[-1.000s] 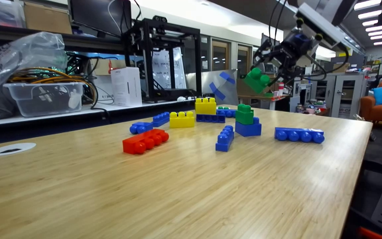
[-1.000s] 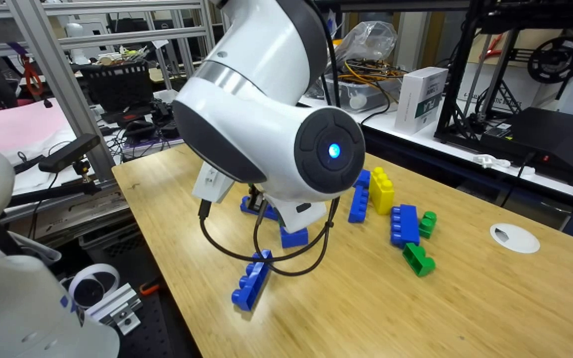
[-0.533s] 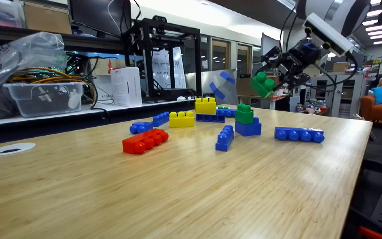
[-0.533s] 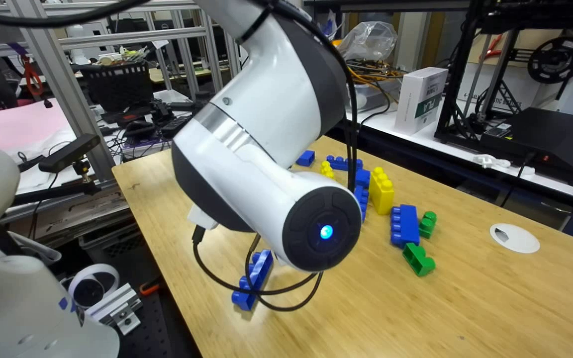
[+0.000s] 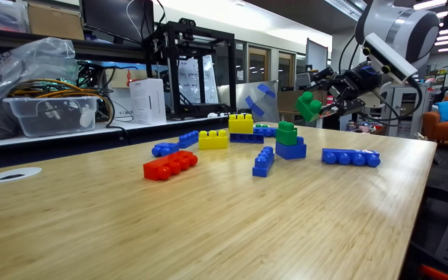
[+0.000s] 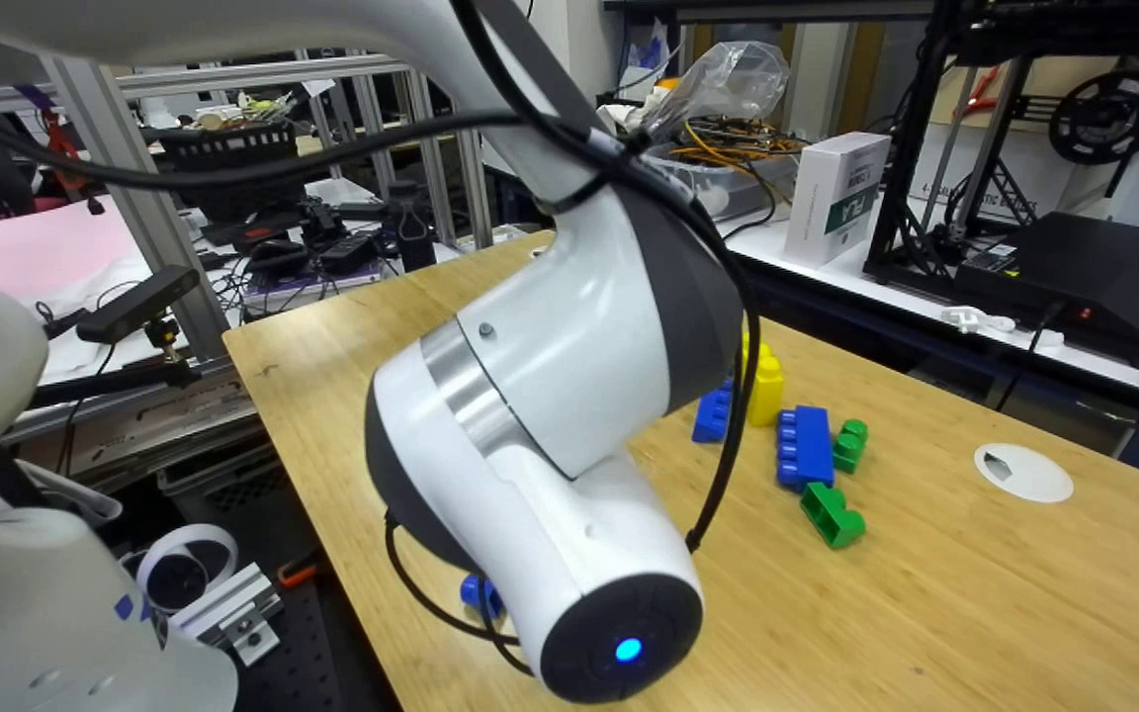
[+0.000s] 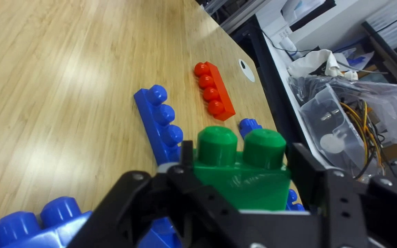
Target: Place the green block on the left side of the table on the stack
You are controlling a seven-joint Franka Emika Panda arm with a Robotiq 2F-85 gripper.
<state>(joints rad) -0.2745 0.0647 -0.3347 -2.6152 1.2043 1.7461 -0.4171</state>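
Find green block point(image 5: 307, 110) up in the air, off the table point(image 5: 208, 221), in the grasp of the gripper point(image 7: 240, 165). Read fingers point(image 7: 186, 155) as pinching it: in wrist view, see one on either side, with the block filling the gap, two studs uppermost. In an exterior view, note block tilted, with studs on its upper side, above and to the right of the stack point(image 5: 288, 140). See clear space between block and stack; cannot tell the offset in depth.

Record stack as upright on the table: blue base point(image 5: 289, 152) below, small green brick point(image 5: 286, 134) on top, set toward one end, with a blue stud showing beside it. Log placing as not yet done.

Around stack, list narrow blue brick point(image 5: 263, 162) near it on the left; four-stud blue brick point(image 5: 350, 156) apart on the right, studs turned sideways; red brick point(image 5: 170, 165) farther left, also with studs sideways; yellow bricks point(image 5: 213, 141) to the left and farther back, studs up.

In an exterior view, find arm point(image 6: 569, 326) across the table, hiding gripper, stack and held block. To its right, see green brick point(image 6: 848, 447) and another green brick point(image 6: 832, 522), both close beside a wide blue brick point(image 6: 807, 447); cannot tell contact.
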